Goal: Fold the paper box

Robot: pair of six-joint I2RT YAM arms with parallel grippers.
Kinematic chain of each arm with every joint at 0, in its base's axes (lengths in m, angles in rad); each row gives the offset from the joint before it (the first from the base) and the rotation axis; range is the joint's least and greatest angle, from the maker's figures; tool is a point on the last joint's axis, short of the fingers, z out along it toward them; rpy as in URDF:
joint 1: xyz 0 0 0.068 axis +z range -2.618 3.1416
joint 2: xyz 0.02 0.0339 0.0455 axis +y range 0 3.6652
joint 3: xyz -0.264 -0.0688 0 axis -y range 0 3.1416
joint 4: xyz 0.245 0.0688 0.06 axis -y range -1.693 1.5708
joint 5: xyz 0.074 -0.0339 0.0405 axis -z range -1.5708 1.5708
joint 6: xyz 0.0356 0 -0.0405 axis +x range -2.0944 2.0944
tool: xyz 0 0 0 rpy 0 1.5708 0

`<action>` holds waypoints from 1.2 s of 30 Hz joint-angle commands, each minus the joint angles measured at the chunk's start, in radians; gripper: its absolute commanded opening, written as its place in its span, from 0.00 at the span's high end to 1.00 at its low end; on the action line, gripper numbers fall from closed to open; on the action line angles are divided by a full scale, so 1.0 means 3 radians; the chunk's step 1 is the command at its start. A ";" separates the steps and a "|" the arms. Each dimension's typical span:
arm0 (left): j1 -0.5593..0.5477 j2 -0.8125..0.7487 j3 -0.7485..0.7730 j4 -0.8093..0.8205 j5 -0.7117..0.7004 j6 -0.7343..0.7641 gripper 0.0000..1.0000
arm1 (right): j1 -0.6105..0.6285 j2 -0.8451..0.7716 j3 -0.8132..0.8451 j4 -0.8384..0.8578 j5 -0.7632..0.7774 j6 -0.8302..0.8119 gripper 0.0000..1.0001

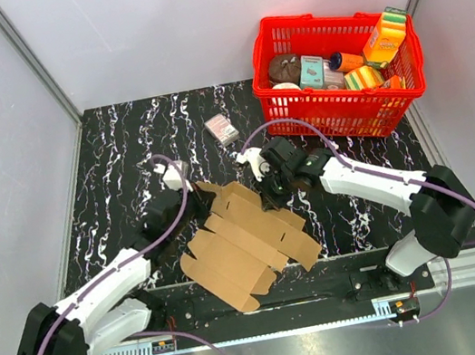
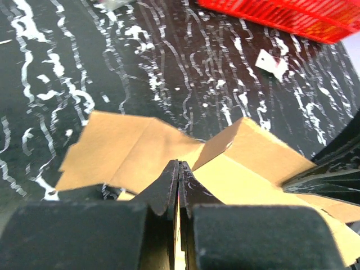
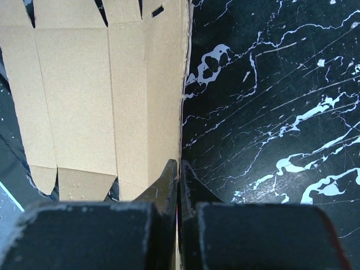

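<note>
The paper box (image 1: 245,245) is a flat brown die-cut cardboard sheet with creases and flaps, lying slantwise on the black marbled table near the front edge. My left gripper (image 1: 198,205) is at its far left flaps. In the left wrist view this gripper (image 2: 179,164) is shut, with the cardboard behind the jaws and a raised flap (image 2: 242,140) beyond. My right gripper (image 1: 270,197) is at the sheet's far right edge. In the right wrist view that gripper (image 3: 179,163) is shut on the edge of the sheet (image 3: 84,101), which runs straight into the jaws.
A red plastic basket (image 1: 347,121) holding several colourful grocery packs stands at the back right, and its wall (image 2: 292,14) shows in the left wrist view. A small white-and-pink carton (image 1: 222,129) lies behind the sheet. Grey walls enclose the table.
</note>
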 commanded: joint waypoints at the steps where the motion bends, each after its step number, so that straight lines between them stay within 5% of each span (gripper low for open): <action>1: 0.0047 -0.0206 -0.0065 -0.0424 -0.0707 -0.0174 1.00 | -0.0008 -0.0088 -0.0021 0.0089 0.0049 0.0011 1.00; 12: 0.0206 0.0125 -0.0107 -0.0660 -0.0948 -0.0277 1.00 | -0.0008 -0.0129 -0.0047 0.0079 0.0049 0.0016 1.00; 36: 0.0293 0.0985 0.0108 -0.0108 -0.0677 -0.0062 1.00 | -0.0013 -0.0159 -0.0067 0.0079 -0.0032 0.0005 1.00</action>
